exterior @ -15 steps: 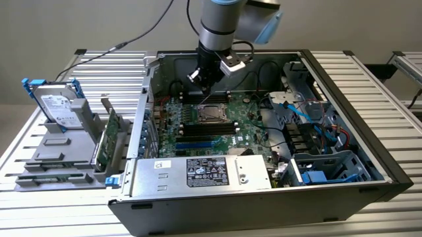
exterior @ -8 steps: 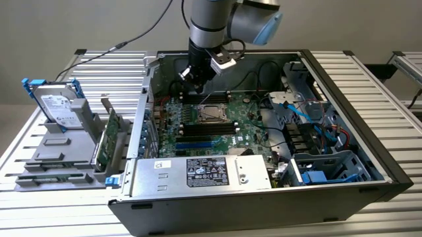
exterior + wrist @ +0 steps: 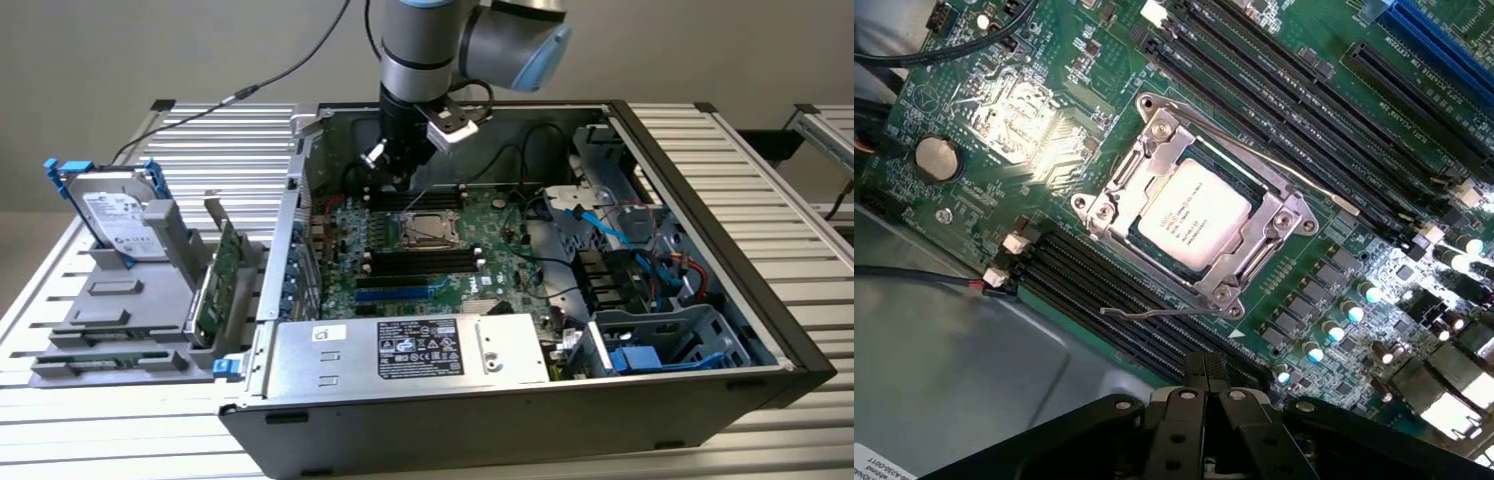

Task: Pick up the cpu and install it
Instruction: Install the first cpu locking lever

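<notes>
Gripper (image 3: pixel 1206 385) jaws together, empty — above board; cpu (image 3: pixel 1192 218) seated in socket frame (image 3: pixel 1264 250).

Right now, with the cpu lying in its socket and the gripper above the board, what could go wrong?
1. The cpu sits in the socket frame, but the thin retention lever stands loose beside it, so the chip may not be clamped.
2. The shut gripper hangs close over the memory slots; a low sideways move could scrape them.
</notes>
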Controlling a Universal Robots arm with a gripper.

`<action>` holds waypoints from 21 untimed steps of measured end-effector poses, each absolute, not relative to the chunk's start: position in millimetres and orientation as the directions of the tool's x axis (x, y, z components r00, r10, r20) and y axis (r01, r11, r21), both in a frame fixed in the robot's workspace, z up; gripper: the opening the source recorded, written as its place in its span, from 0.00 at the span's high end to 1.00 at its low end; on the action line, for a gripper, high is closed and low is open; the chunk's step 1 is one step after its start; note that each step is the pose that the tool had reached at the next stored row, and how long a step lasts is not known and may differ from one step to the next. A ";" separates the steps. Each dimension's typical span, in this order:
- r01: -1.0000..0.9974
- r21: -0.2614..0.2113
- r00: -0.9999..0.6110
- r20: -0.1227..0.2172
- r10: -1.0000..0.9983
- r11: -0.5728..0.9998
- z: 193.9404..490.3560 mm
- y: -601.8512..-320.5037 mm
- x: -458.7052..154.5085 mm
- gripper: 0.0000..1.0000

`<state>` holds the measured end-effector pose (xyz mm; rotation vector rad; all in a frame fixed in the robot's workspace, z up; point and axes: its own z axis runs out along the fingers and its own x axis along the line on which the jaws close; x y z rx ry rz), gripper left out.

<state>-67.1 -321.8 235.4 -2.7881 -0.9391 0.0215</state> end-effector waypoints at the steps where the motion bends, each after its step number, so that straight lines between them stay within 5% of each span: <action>1: 0.601 -0.189 0.796 0.055 0.603 -0.777 234.5 -321.8 -68.5 0.89; 11: 0.623 -0.095 0.778 0.175 0.603 -0.776 229.9 -321.4 -98.6 0.89; 21: 0.632 -0.064 0.766 0.204 0.610 -0.772 218.6 -321.0 -107.6 0.89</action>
